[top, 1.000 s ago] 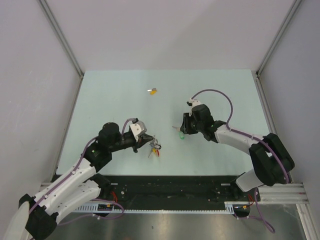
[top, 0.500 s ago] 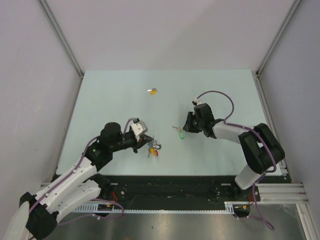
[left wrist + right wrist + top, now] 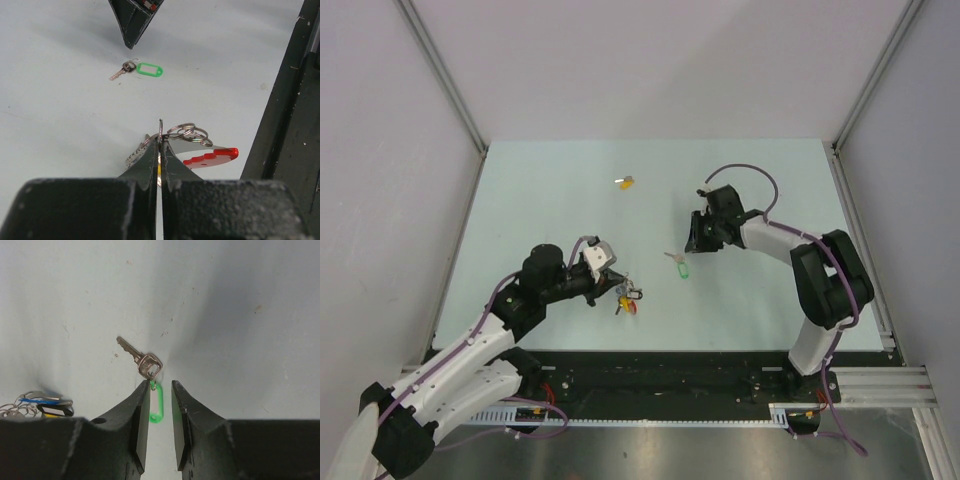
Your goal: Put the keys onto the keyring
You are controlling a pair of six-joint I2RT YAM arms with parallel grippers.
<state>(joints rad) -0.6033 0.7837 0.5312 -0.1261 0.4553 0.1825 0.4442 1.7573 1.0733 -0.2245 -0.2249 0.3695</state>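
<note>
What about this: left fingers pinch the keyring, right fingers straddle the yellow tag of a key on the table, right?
Wrong colour: the right wrist view shows a green tag. So the left fingers pinch the keyring, and the right fingers straddle the green tag of a key on the table.

White arms [image 3: 470, 352], black joints [image 3: 542, 265], purple cables [image 3: 738, 168], black fingers [image 3: 141, 425].

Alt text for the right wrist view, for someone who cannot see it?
Two dark fingers of the right end effector, slightly parted, straddle the green tag of a silver key lying on the pale table. The keyring bunch sits at the left edge.
</note>
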